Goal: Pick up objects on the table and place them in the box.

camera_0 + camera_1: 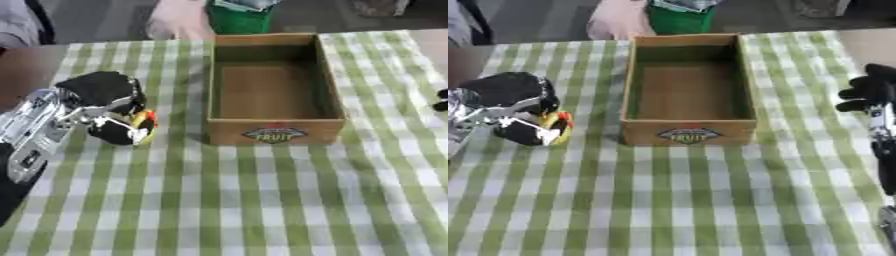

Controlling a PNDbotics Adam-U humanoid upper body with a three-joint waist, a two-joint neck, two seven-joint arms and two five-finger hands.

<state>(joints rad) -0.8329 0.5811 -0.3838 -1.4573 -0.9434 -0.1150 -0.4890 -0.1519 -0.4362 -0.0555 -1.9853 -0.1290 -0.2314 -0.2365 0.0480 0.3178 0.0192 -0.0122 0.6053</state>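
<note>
While my left hand [105, 107] curls round yellow-red toy [145, 122] on bench [262, 200], box [273, 87] sits just to its right, empty, long axis running away (right hand [868, 92] idle, fingers unclear).

Table [262, 200] under green-white checked cloth [157, 210]; wooden box [273, 132] on cloth, small yellow-red object [145, 125] beside it.

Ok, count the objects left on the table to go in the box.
1 visible: a small yellow and red object left of the box, with the left robot hand curled around it. The hand may hide others. The box looks empty.
</note>
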